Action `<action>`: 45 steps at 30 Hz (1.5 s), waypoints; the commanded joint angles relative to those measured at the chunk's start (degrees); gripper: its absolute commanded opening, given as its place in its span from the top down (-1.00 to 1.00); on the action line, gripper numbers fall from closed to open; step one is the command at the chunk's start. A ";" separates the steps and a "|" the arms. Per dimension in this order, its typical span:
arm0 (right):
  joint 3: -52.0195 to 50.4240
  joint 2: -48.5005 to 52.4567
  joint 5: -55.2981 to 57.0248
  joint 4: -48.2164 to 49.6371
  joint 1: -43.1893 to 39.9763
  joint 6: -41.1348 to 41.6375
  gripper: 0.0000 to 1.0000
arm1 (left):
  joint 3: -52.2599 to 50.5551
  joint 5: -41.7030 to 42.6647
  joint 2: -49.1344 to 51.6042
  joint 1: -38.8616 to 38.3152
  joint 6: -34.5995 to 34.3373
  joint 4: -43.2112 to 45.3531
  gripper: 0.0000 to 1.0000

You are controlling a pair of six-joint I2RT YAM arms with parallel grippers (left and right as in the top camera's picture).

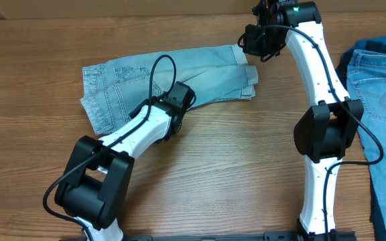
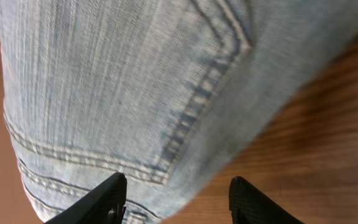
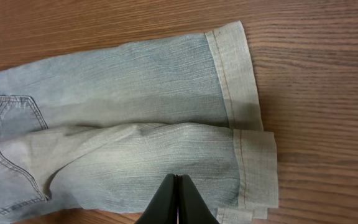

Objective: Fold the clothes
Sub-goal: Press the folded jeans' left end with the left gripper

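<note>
Shorts: the pale denim shorts (image 1: 173, 77) lie flat on the far middle of the table (image 1: 246, 174), with the waist toward the left arm and the cuffs (image 3: 244, 118) toward the right arm.
Fold so far: one leg lies over the other lengthwise. The cuffs are offset, not flush, and a soft ridge crosses the upper leg.
Left gripper: the left gripper (image 2: 178, 193) is low over the shorts' near edge, by a back pocket (image 2: 191, 87). Its fingers are apart with nothing between them.
Right gripper: the right gripper (image 3: 176, 182) has its fingers pressed together and empty, above the cuff end.
Left on shorts: probably a cross fold, cuffs toward waist, once the legs are squared.
Other clothes: jeans (image 1: 384, 114) and a darker blue piece (image 1: 380, 45) lie at the right edge, unfolded.
Progress: early, by my reading, with one fold on one garment.
</note>
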 commanded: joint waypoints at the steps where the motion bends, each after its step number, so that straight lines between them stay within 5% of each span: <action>1: 1.33 -0.04 0.37 0.20 0.15 -0.46 0.92 | -3.28 -3.34 0.35 0.63 2.36 1.25 -0.13; 20: 1.33 -0.04 0.37 -0.70 0.15 -0.46 0.76 | -12.55 -12.35 0.35 0.70 -0.59 13.77 0.00; 29: 1.33 -0.04 0.39 -1.14 0.11 -0.46 0.73 | -12.52 -17.18 0.33 1.49 -0.48 17.77 0.90; 45: 1.33 -0.04 0.42 -0.20 0.09 -0.48 0.63 | -4.02 -22.10 0.28 4.68 6.51 27.50 0.92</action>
